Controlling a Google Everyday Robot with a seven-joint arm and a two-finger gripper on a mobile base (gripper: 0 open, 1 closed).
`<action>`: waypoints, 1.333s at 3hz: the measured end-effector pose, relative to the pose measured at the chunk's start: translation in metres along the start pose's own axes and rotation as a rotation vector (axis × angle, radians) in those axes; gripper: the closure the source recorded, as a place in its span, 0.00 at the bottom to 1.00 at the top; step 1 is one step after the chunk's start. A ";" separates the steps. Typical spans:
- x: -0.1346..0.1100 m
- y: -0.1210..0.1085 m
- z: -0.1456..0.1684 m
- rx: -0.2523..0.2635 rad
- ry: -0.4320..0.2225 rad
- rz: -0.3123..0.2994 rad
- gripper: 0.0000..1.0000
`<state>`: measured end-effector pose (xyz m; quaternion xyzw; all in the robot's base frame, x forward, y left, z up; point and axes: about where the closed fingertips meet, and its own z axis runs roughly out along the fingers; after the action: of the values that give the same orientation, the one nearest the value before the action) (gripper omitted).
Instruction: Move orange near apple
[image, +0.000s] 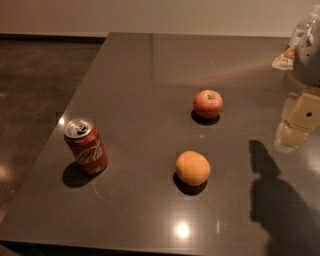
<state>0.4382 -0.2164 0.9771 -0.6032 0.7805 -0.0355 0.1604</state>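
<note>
The orange (192, 168) sits on the dark table (135, 90), in the front middle. The red apple (208, 103) with yellowish patches stands behind it and slightly to the right, a short gap apart. My gripper (299, 122) hangs at the right edge of the view, above the table, to the right of both fruits and touching neither. It holds nothing that I can see. Its shadow falls on the table in front of it.
An opened red Coca-Cola can (86, 145) stands upright at the front left. The table's left edge (75, 95) drops to a dark floor. The crumpled-looking thing at the far right is part of my gripper.
</note>
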 end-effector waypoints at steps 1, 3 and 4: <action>0.000 0.000 0.000 0.000 0.000 0.000 0.00; -0.041 0.041 0.017 -0.117 -0.102 -0.208 0.00; -0.066 0.069 0.027 -0.152 -0.174 -0.300 0.00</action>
<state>0.3966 -0.1310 0.9477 -0.7240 0.6654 0.0526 0.1742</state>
